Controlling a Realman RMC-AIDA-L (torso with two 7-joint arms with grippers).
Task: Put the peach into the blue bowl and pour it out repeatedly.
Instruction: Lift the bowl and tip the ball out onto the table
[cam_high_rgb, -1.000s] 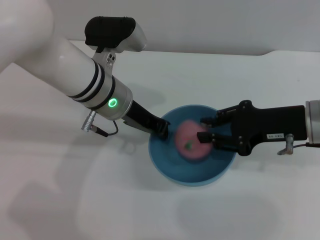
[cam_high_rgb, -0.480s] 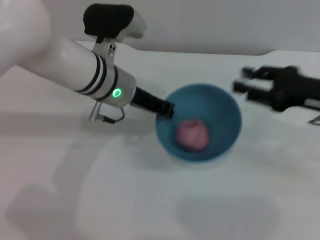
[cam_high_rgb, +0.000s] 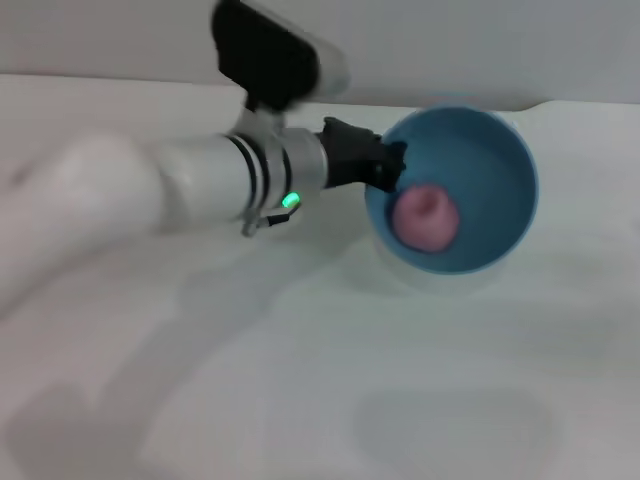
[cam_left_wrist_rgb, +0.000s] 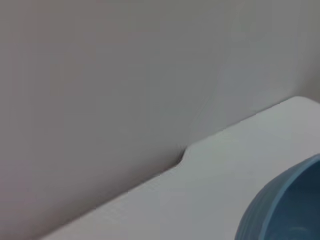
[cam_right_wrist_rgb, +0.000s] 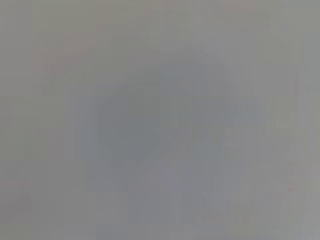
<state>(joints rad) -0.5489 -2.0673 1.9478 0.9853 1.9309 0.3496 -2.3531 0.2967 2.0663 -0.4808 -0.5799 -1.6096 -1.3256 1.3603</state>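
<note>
The blue bowl (cam_high_rgb: 490, 170) is lifted off the white table and tilted, its opening turned toward me, at the upper right of the head view. The pink-red peach (cam_high_rgb: 425, 218) lies inside it against the lower wall. My left gripper (cam_high_rgb: 388, 168) is shut on the bowl's left rim and holds it up. Part of the bowl's outer wall (cam_left_wrist_rgb: 285, 207) shows in the left wrist view. My right gripper is out of view in every frame; the right wrist view shows only plain grey.
The white table (cam_high_rgb: 330, 380) spreads below the bowl. A grey wall (cam_high_rgb: 480, 40) stands behind the table's back edge, which has a step (cam_left_wrist_rgb: 182, 155) in it.
My right gripper let go of the peach and drew back out of view to the right. My left gripper raised the bowl up and to the right and tilted it.
</note>
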